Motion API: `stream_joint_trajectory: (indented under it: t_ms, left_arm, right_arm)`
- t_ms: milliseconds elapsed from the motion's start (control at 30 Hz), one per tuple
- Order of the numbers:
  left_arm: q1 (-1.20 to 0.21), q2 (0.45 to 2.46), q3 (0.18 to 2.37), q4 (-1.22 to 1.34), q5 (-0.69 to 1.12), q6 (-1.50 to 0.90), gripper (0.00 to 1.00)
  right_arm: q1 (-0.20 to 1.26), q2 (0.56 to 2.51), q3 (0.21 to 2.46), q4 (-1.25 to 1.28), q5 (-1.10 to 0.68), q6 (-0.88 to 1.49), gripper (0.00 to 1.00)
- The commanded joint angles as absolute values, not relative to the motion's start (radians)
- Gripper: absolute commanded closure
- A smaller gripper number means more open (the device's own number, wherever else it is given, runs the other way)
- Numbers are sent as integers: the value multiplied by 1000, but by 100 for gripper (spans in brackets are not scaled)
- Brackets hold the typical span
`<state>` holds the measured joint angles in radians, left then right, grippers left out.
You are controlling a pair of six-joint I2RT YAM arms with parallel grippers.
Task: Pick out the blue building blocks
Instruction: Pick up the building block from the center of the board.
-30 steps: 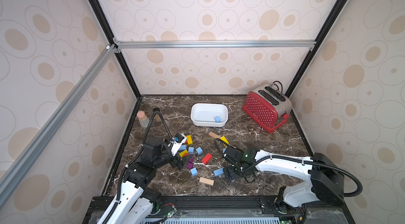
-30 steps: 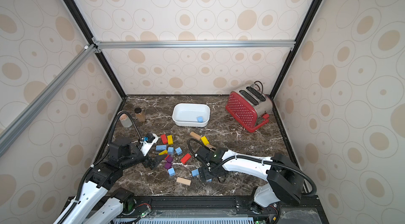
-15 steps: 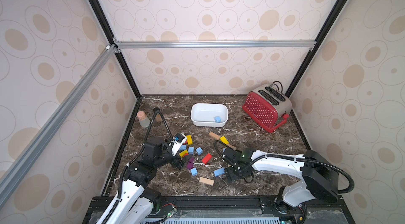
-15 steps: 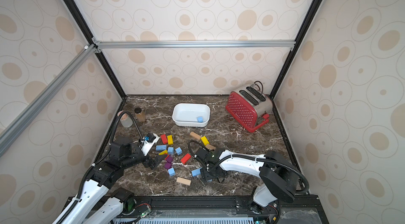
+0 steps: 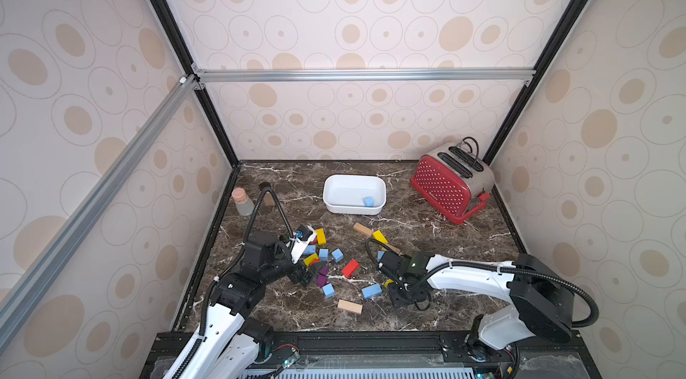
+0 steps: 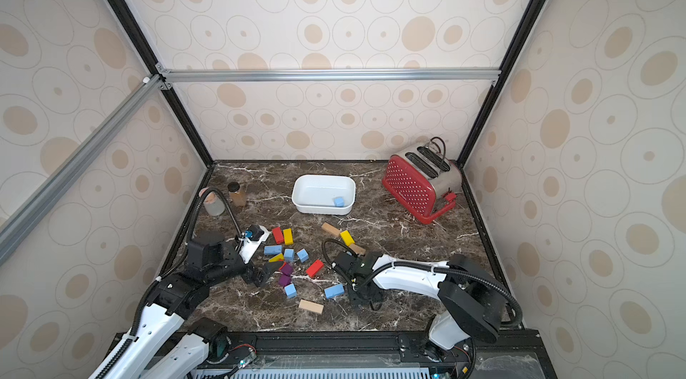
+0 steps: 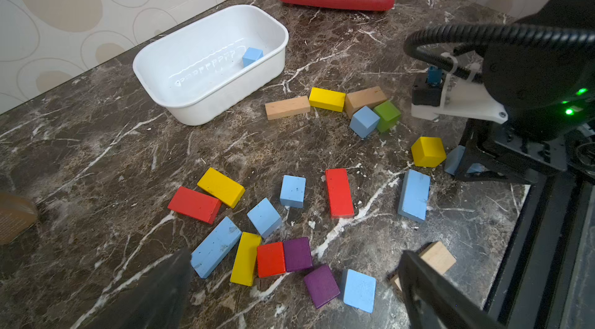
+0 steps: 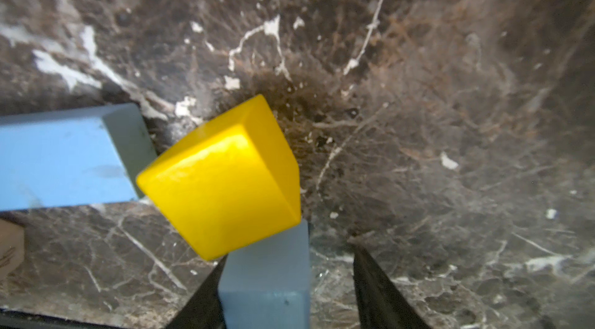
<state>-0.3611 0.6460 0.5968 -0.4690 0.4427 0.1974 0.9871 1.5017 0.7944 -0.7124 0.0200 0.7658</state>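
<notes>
presently the right hand [image 8: 286, 279] straddles a blue cube [image 8: 264, 279] on the near bench [image 5: 427, 232], jaws half closed with a gap on one side, seemingly not yet gripping; the yellow cube [image 8: 222, 179] touching it may get pinched or skew the grasp; left hand [image 7: 293, 255] hangs wide open

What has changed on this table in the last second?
The right end effector has drawn its jaws in around a small blue block beside the yellow cube, though a gap still shows on one side. Its arm shifted slightly. The left end effector stayed wide open; the loose blocks and the blue cube in the white tub did not move.
</notes>
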Motion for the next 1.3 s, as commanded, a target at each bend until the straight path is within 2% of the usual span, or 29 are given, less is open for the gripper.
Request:
stream_joint_trajectory:
  t_ms: [0, 600, 700, 800, 833, 1000, 1267]
  left_arm:
    - [-368, 649, 609, -485, 443, 195, 1]
    - [-368, 654, 607, -482, 441, 198, 1]
    - [-368, 658, 611, -478, 440, 200, 1]
    - [-368, 656, 615, -467, 444, 209, 1]
    - [-367, 654, 617, -459, 437, 209, 1]
    - [-368, 671, 645, -435, 433, 203, 1]
    - [-368, 699, 691, -377, 424, 179, 1]
  right_arm:
    - [980, 1496, 780, -714, 18, 780, 47]
    - [974, 1499, 775, -690, -8, 761, 72]
    - [973, 1489, 772, -686, -6, 761, 81]
    - [973, 1466, 765, -680, -2, 755, 97]
    - [974, 1453, 763, -680, 0, 750, 100]
    - [974, 1388, 784, -680, 13, 718, 100]
    - [971, 1358, 946, -764, 50, 633, 100]
